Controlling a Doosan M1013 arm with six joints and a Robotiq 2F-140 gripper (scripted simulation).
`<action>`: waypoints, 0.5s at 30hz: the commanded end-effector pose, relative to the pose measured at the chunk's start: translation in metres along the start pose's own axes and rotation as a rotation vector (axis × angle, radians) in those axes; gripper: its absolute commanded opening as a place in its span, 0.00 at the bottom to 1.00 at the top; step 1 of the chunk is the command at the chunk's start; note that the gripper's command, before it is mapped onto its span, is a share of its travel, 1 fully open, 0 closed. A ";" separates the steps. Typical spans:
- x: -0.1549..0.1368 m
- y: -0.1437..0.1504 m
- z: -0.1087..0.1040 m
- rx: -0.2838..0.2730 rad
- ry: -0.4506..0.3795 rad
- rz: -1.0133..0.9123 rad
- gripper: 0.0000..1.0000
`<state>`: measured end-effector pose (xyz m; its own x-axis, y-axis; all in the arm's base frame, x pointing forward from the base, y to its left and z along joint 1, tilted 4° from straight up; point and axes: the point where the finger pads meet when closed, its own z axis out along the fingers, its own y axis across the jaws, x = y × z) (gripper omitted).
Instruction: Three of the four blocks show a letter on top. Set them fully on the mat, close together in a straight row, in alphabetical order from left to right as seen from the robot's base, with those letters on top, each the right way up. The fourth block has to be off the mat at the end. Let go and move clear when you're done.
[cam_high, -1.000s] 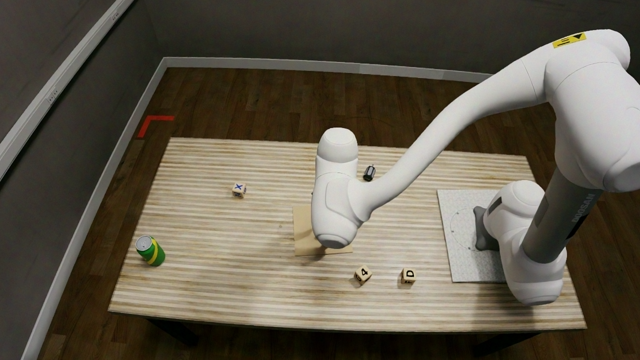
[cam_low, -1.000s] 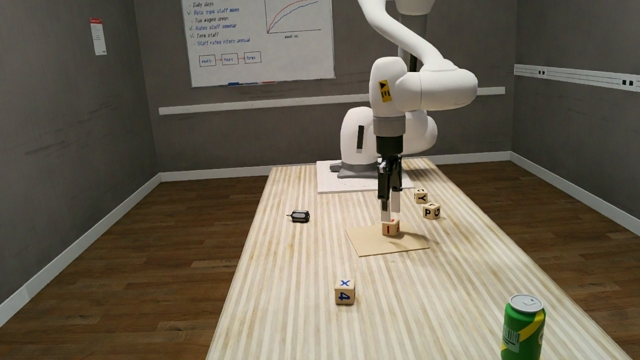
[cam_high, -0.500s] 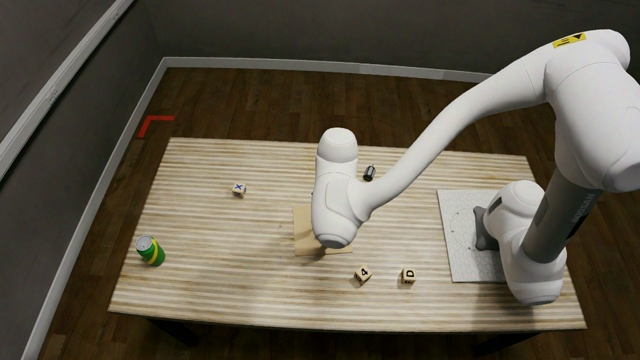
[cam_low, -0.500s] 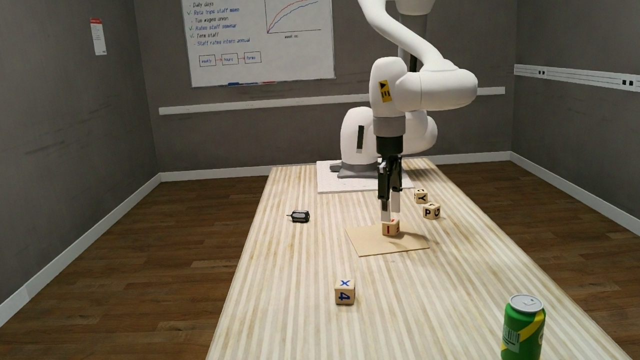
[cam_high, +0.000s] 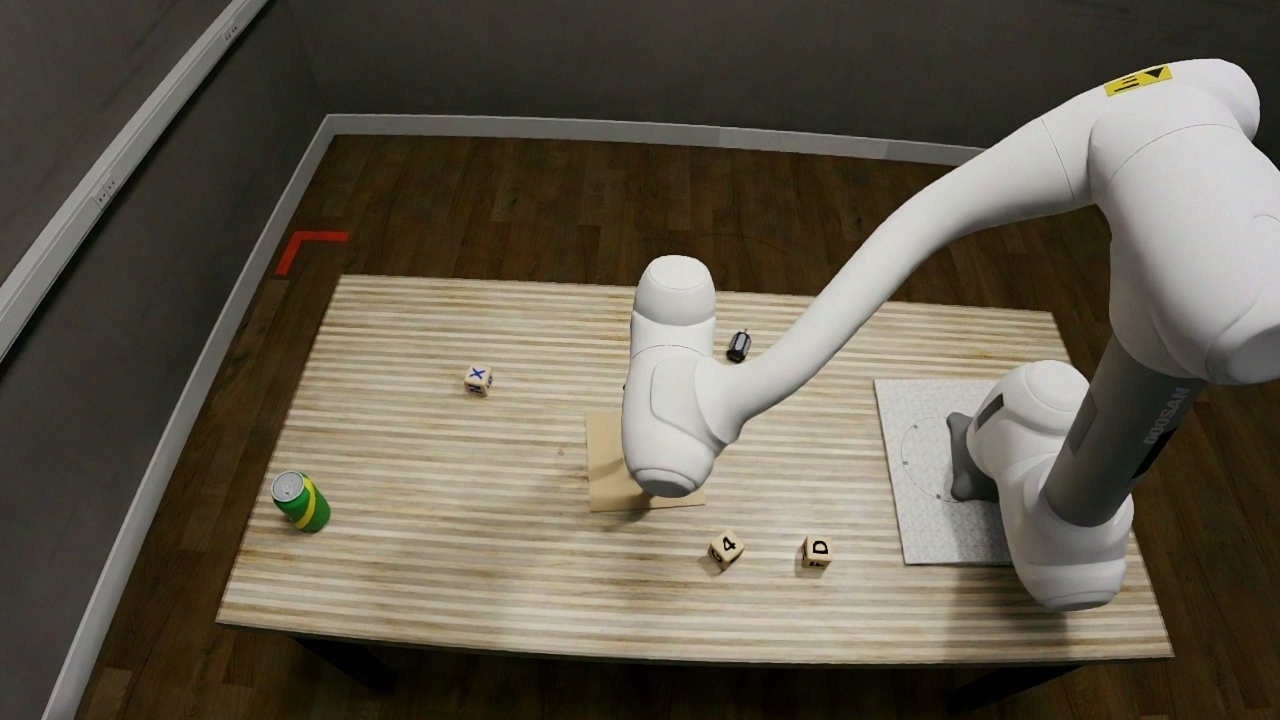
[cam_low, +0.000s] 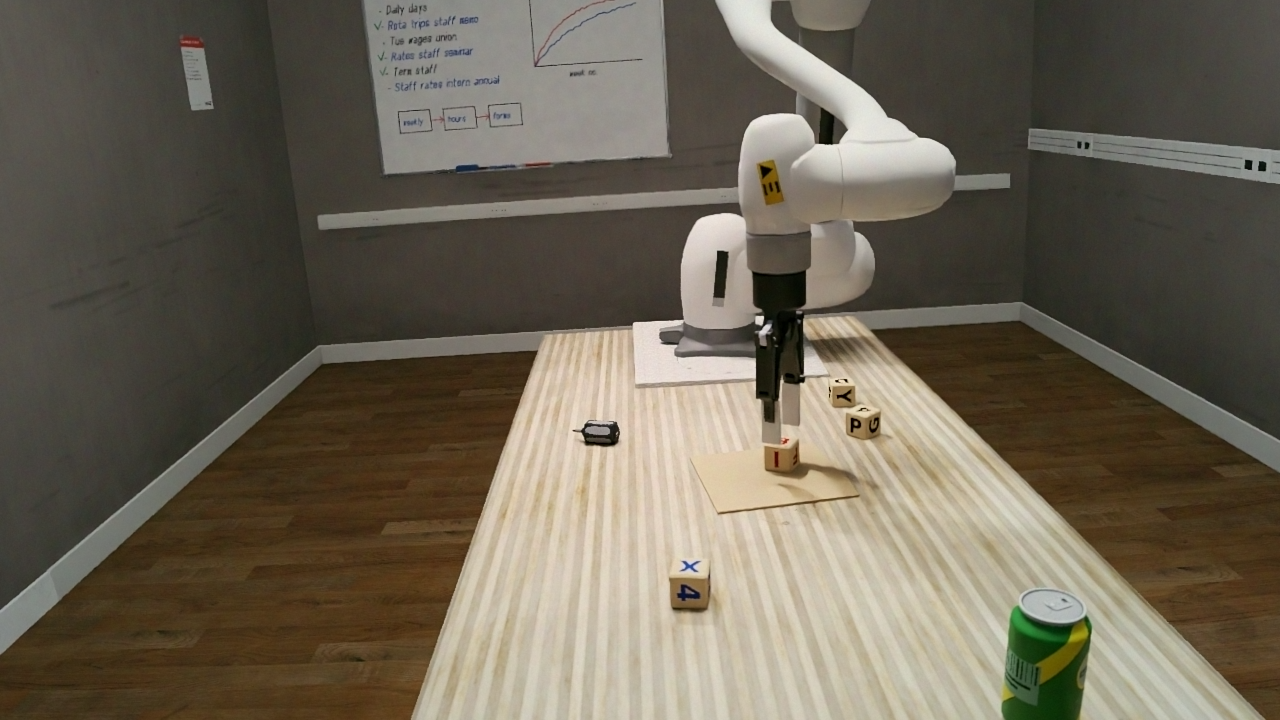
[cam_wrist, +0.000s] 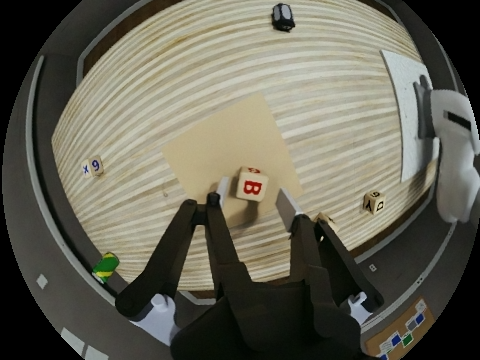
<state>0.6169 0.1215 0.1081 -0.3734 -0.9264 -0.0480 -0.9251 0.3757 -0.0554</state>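
Note:
The mat (cam_high: 608, 465) (cam_low: 733, 490) (cam_wrist: 225, 140) is a tan sheet. A block with a red B on top (cam_low: 781, 458) (cam_wrist: 252, 186) stands on it; the arm hides this block in the top view. My gripper (cam_low: 781, 429) (cam_wrist: 253, 191) is open, pointing down, with its fingertips on opposite sides of the B block just above the level of its top and a gap at each side. Off the mat stand a block with a black D on top (cam_high: 816, 551) (cam_low: 841, 392) (cam_wrist: 374, 202), a block with a black 4 on top (cam_high: 725, 548) (cam_low: 862, 422), and a block with a blue X on top (cam_high: 477, 380) (cam_low: 689, 583) (cam_wrist: 93, 166).
A green can (cam_high: 300, 501) (cam_low: 1047, 653) (cam_wrist: 106, 267) stands near the table's far end from the base. A small black-and-grey object (cam_high: 738, 345) (cam_low: 599, 432) (cam_wrist: 283, 17) lies near one long edge. The robot's base stands on a white plate (cam_high: 930, 537) (cam_low: 653, 362) (cam_wrist: 407, 125).

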 end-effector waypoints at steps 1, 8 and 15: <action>0.000 0.000 -0.001 0.001 -0.001 0.000 0.53; 0.000 0.000 0.004 0.001 -0.001 0.000 0.53; 0.000 0.000 0.022 0.001 -0.001 0.000 0.53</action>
<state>0.6181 0.1220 0.0897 -0.3734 -0.9264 -0.0480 -0.9251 0.3757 -0.0554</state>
